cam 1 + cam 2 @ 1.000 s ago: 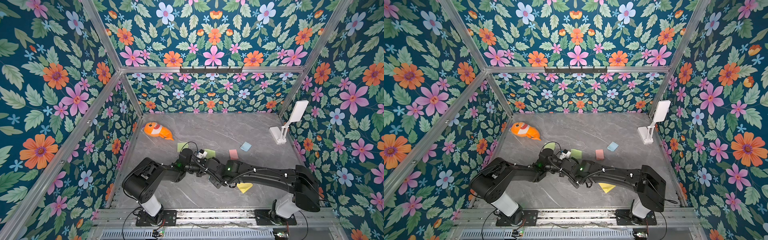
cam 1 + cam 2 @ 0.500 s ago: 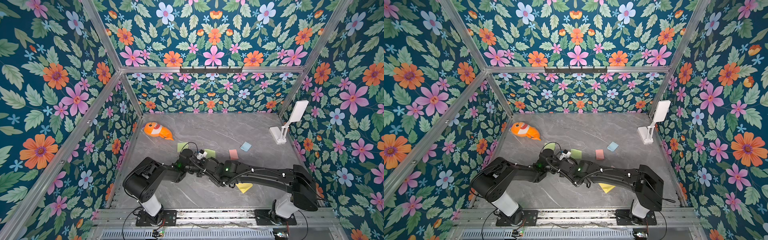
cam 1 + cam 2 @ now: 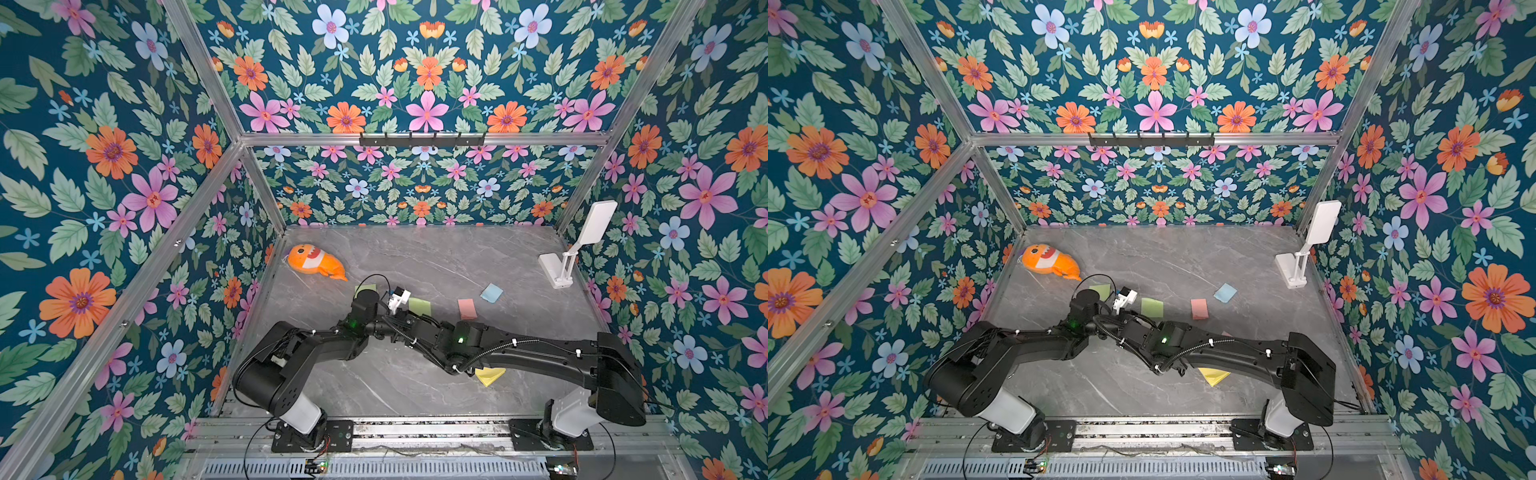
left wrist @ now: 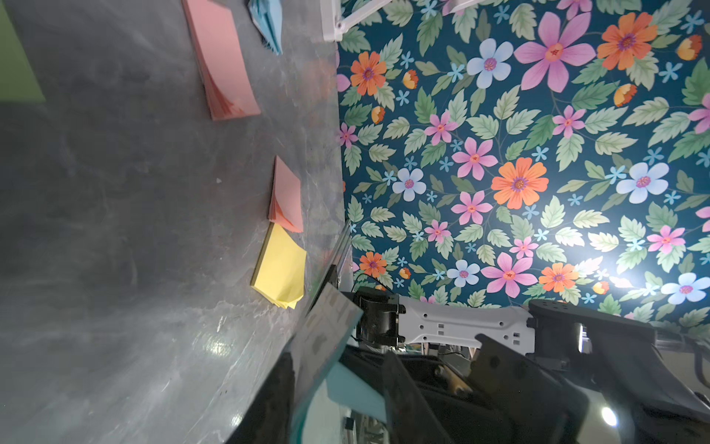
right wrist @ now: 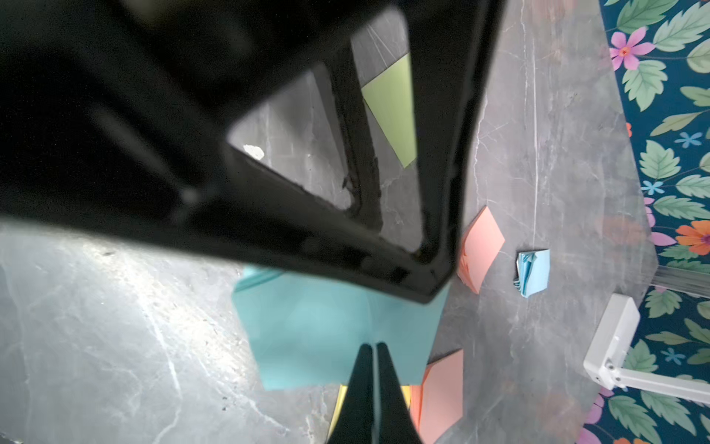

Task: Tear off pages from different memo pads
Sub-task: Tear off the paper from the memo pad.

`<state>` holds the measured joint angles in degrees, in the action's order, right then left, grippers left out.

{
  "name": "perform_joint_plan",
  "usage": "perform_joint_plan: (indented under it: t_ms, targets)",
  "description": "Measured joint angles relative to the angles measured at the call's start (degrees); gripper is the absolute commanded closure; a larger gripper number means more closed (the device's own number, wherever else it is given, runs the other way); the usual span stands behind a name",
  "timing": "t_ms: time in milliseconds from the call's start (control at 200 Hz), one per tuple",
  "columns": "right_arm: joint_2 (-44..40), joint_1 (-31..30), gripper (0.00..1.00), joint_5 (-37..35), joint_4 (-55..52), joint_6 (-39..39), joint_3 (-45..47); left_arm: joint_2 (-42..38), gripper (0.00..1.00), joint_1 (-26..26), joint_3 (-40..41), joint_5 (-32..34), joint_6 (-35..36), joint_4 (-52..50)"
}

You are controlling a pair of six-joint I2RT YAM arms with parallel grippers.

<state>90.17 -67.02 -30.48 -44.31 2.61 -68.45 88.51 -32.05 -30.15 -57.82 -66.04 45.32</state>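
Fingers of the right gripper (image 5: 374,348) are pressed together, pinching one edge of the teal page (image 5: 326,330). Jaws of the left gripper (image 4: 365,357) stand apart, flanking the same page. Both grippers meet near frame centre in both top views. The green pads lie behind that point and to its left, a pink pad (image 3: 467,308) and blue pad (image 3: 491,293) lie to the right of it, and the yellow pad (image 3: 490,375) lies to the lower right.

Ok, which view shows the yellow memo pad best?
The left wrist view: the yellow memo pad lies whole and uncovered, beside a pink pad. In both top views the right arm hides all but a corner. The right wrist view shows only slivers either side of the shut right tool.
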Motion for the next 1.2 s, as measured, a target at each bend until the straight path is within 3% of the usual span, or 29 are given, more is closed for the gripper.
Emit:
perform_joint_plan:
  t_ms: [360, 605, 780, 895, 990, 1085, 1200]
  targets:
    - [-4.5, 3.8, 1.00, 0.7, -0.9, -4.9, -2.8, -15.4, 0.21, -0.2, 7.4, 13.6, 21.1, -8.8]
    - [-6.9, 3.9, 1.00, 4.1, -1.9, -7.2, -5.7, -16.0, 0.21, -6.1, 7.4, 17.6, 28.1, -4.1]
    - [-9.3, 4.2, 1.00, 6.9, -1.9, -7.5, -5.8, -12.5, 0.42, -7.7, 5.0, 16.6, 29.8, -2.5]
    - [-9.6, 4.6, 1.00, 7.6, -1.9, -7.5, -5.8, -11.2, 0.68, -7.9, 3.5, 15.3, 29.2, -1.4]
    - [-9.6, 5.1, 1.00, 7.3, -1.8, -7.4, -5.6, -10.8, 0.81, -8.1, 2.5, 14.5, 28.8, -0.5]
    - [-9.7, 6.0, 1.00, 5.1, -1.2, -7.2, -5.1, -9.9, 1.00, -8.1, 2.0, 14.3, 28.2, 0.2]
    - [-9.5, 7.3, 1.00, 0.8, -0.4, -6.5, -4.9, -8.2, 1.00, -8.0, 1.3, 14.2, 26.8, 0.1]
